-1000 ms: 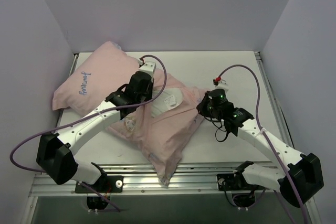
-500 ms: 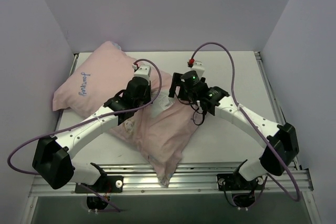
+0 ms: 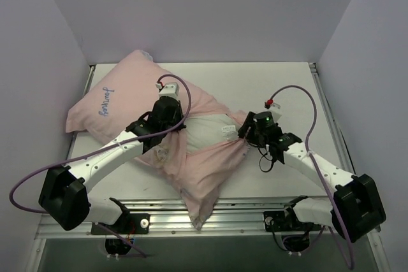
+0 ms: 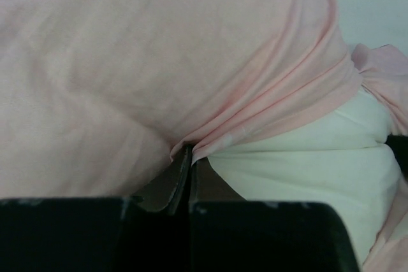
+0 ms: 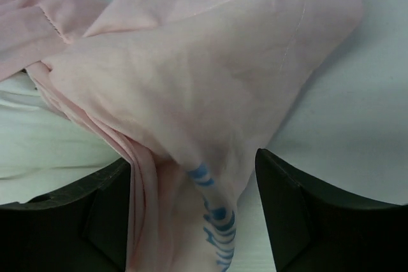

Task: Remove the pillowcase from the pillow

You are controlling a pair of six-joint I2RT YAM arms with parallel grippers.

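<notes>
Now more pillow (image 3: 207, 133) is exposed. Left gripper (image 4: 190, 157) jaws clench the pillowcase (image 3: 127, 97) hem; right gripper (image 5: 193, 164) jaws, released, straddle its bunched fabric. Removal is advancing.

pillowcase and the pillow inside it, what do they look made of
The pillowcase: thin, soft cloth, matte pale pink, perhaps cotton or a blend; it bunches into fine folds and drapes limply. The pillow: white matte fabric shell over what seems a soft filling; it bulges plumply with broad shallow creases.
</notes>
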